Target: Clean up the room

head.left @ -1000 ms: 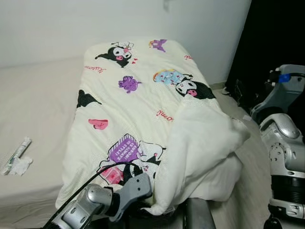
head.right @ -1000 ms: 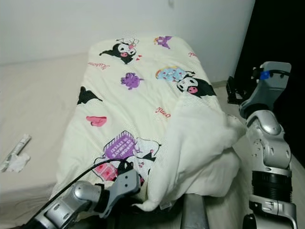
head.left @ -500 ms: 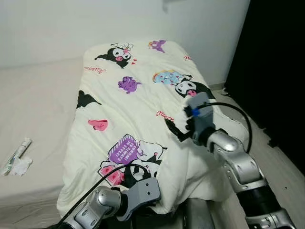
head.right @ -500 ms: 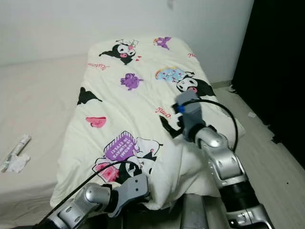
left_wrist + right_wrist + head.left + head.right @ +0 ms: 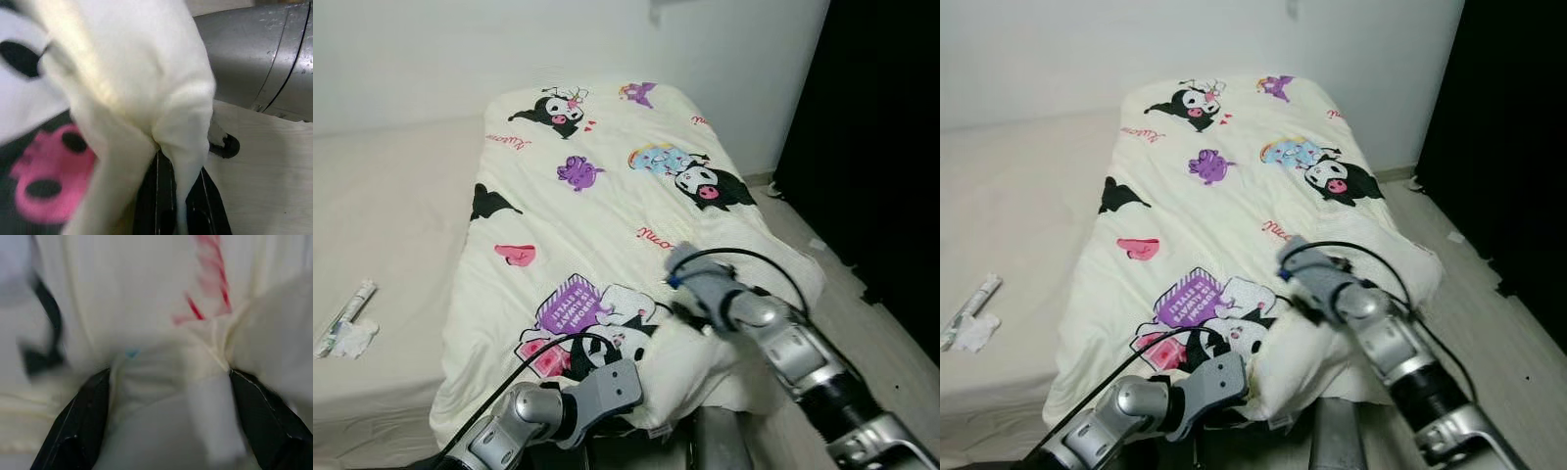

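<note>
The cream cartoon-printed quilt (image 5: 597, 206) lies spread over the bed. The left gripper (image 5: 168, 196) pinches the quilt's near edge between pressed-together fingers. The right gripper (image 5: 168, 396), fingers spread wide, presses into a bunched fold just beyond that edge.

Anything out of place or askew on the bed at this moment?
Yes. The cartoon-print quilt is rumpled at its near corner, where a white fold bulges up instead of lying flat. The left tool pinches the near edge; the right tool is open astride the fold. A crumpled wrapper and tube lie on the bare mattress.
</note>
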You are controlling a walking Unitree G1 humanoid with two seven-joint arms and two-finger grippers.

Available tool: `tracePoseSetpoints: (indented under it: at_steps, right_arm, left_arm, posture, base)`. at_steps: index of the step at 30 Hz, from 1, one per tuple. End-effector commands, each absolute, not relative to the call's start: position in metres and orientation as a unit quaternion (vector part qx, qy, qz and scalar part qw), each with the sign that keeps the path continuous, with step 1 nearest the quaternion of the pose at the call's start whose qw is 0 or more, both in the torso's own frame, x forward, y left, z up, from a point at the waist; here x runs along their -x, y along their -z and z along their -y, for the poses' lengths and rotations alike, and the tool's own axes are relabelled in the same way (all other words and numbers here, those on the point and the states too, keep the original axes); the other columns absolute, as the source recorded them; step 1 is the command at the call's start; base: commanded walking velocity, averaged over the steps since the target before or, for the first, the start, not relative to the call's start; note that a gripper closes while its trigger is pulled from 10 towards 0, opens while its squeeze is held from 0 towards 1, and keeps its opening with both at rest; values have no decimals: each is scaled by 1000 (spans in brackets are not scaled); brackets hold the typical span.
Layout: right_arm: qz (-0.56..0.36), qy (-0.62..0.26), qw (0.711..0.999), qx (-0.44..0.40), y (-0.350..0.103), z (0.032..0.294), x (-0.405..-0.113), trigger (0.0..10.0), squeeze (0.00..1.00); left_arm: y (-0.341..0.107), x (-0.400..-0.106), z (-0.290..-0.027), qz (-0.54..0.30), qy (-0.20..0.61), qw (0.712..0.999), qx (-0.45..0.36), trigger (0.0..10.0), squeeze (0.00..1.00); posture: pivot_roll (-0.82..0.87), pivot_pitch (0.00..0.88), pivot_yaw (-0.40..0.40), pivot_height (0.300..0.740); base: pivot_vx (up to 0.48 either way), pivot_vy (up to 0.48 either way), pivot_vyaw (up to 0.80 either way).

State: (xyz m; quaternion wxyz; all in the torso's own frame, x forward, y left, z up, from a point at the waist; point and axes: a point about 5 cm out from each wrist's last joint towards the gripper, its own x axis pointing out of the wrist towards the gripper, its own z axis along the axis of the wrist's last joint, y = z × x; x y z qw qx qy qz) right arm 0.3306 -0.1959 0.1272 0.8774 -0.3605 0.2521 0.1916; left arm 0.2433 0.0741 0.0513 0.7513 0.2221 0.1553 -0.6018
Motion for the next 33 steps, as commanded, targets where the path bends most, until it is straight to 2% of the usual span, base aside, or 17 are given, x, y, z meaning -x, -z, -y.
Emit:
tracePoseSetpoints:
  at_steps: [1, 3, 4, 5, 8, 11, 14, 19, 21, 23, 24, 25, 28, 29, 30, 31, 33]
  right_arm:
    - [-301, -164, 862, 374, -120, 217, -322, 10000, 0]
    - [-313, -153, 856, 381, -121, 225, -319, 10000, 0]
    - [-352, -132, 835, 402, -130, 247, -306, 10000, 0]
    - [-352, -132, 835, 402, -130, 247, -306, 10000, 0]
    - [-399, -154, 804, 414, -143, 260, -283, 10000, 0]
    - [-413, -164, 790, 422, -158, 264, -271, 10000, 0]
    - [-406, -154, 793, 426, -164, 265, -273, 10000, 0]
    - [-351, -89, 825, 433, -183, 265, -293, 10000, 0]
    - [-286, -46, 871, 396, -195, 260, -310, 10000, 0]
    - [-243, -26, 905, 348, -201, 253, -319, 10000, 0]
    - [-243, -26, 905, 348, -201, 253, -319, 10000, 0]
    - [-232, -28, 917, 324, -201, 247, -320, 10000, 0]
    - [-235, -32, 921, 310, -197, 244, -320, 10000, 0]
    - [-239, -35, 919, 310, -193, 242, -319, 10000, 0]
    - [-239, -35, 919, 310, -193, 242, -319, 10000, 0]
    - [-243, -36, 918, 311, -190, 241, -319, 10000, 0]
    - [-245, -37, 917, 312, -187, 239, -320, 10000, 0]
  left_arm:
    - [-43, -241, -84, -177, 592, 752, -228, 10000, 0]
    - [-43, -241, -84, -177, 591, 753, -228, 10000, 0]
    - [-43, -241, -84, -177, 589, 755, -228, 10000, 0]
    - [-43, -241, -84, -177, 589, 755, -228, 10000, 0]
    - [-42, -241, -84, -177, 587, 756, -228, 10000, 0]
    - [-41, -241, -86, -178, 586, 756, -229, 10000, 0]
    - [-41, -242, -86, -179, 586, 756, -231, 10000, 0]
    - [-46, -245, -91, -177, 585, 762, -215, 10000, 0]
    - [-56, -244, -98, -179, 596, 763, -174, 10000, 0]
    - [-66, -240, -109, -182, 618, 751, -147, 10000, 0]
    - [-66, -240, -109, -182, 618, 751, -147, 10000, 0]
    - [-71, -234, -122, -194, 638, 731, -142, 10000, 0]
    - [-73, -230, -132, -214, 646, 719, -138, 10000, 0]
    - [-75, -223, -137, -234, 662, 701, -126, 10000, 1000]
    - [-75, -223, -137, -234, 662, 701, -126, 10000, 1000]
    - [-77, -216, -140, -247, 677, 683, -119, 10000, 1000]
    - [-79, -207, -142, -260, 692, 665, -105, 10000, 1000]
  posture:
    - [-113, 114, 18, 465]
    - [-113, 114, 18, 465]
    - [-124, 114, 7, 465]
    - [-124, 114, 7, 465]
    - [-131, 112, 0, 465]
    - [-133, 108, -3, 465]
    - [-134, 101, -4, 465]
    - [-130, 95, 0, 465]
    - [-123, 100, 6, 465]
    - [-115, 104, 10, 465]
    - [-115, 104, 10, 465]
    - [-103, 99, 16, 465]
    - [-99, 99, 17, 465]
    - [-93, 102, 19, 465]
    - [-93, 102, 19, 465]
    - [-92, 102, 21, 465]
    - [-91, 103, 24, 465]
  base:
    - [0, 0, 0]
    - [0, 0, 0]
    - [0, 0, 0]
    - [0, 0, 0]
    - [0, 0, 0]
    - [0, 0, 0]
    - [0, 0, 0]
    - [0, 0, 0]
    - [0, 0, 0]
    - [0, 0, 0]
    - [0, 0, 0]
    - [0, 0, 0]
    - [0, 0, 0]
    - [0, 0, 0]
    - [0, 0, 0]
    - [0, 0, 0]
    - [0, 0, 0]
